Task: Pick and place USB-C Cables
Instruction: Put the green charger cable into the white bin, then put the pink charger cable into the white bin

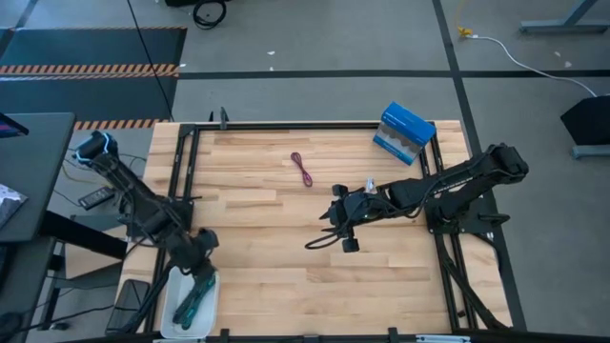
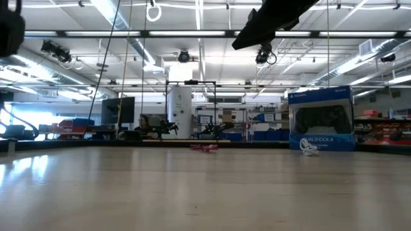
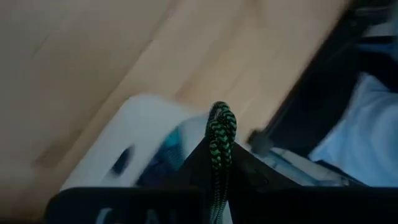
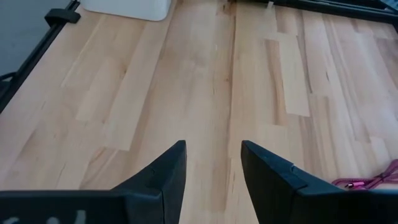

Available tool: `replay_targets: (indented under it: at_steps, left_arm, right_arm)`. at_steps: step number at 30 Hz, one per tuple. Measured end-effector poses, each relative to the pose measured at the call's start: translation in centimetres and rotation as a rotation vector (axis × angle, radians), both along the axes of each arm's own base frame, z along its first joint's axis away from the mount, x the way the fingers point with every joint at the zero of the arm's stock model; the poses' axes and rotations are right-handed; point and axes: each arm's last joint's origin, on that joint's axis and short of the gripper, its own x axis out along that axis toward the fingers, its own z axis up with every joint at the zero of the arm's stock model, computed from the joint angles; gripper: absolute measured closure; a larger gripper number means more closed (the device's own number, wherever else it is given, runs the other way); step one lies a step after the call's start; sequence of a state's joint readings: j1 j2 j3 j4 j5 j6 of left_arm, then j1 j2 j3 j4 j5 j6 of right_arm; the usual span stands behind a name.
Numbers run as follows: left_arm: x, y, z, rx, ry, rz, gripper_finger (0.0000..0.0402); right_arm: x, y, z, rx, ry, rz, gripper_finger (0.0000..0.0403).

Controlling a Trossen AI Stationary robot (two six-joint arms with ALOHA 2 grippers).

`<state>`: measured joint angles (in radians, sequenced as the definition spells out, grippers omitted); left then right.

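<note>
My left gripper (image 1: 202, 274) hovers over the white tray (image 1: 176, 319) at the table's near left corner, shut on a green braided USB-C cable (image 3: 221, 134). A teal cable (image 3: 168, 146) lies inside the tray below it. My right gripper (image 1: 335, 236) hangs open over the table's middle, touching nothing; its fingers (image 4: 213, 155) point toward the tray (image 4: 127, 7). A maroon cable (image 1: 303, 170) lies flat on the wood toward the far side, also seen in the low view (image 2: 204, 147) and the right wrist view (image 4: 373, 180). A white cable (image 1: 370, 186) lies beside the right arm. My left gripper pinches the green cable between its two fingertips at a looped bend (image 3: 219, 149). The loop sticks out past the fingertips, above the tray. The rest of the cable is hidden behind the fingers.
A blue-and-white box (image 1: 405, 133) stands near the far right corner, upright in the low view (image 2: 321, 119). A black metal frame (image 1: 186, 171) runs along the table's edges. Bare wood lies between the two arms.
</note>
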<state>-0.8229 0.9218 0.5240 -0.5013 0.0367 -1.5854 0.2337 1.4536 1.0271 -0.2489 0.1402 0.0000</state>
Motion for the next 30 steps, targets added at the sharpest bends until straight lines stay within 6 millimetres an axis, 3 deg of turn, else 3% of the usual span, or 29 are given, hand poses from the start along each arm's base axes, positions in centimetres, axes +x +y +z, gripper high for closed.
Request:
replay_targets:
  at_steps: [13, 30]
  left_arm:
    - [-2.5, -1.2, -0.4, -0.018, 0.151, 0.066, 0.0370]
    - [-1.7, -1.9, 0.3, -0.124, 0.069, 0.128, 0.0237]
  right_arm:
    - [0.0, 0.0, 0.0, 0.006, 0.000, -0.005, 0.0243]
    - [0.0, 0.0, 0.0, 0.005, 0.000, -0.004, 0.0243]
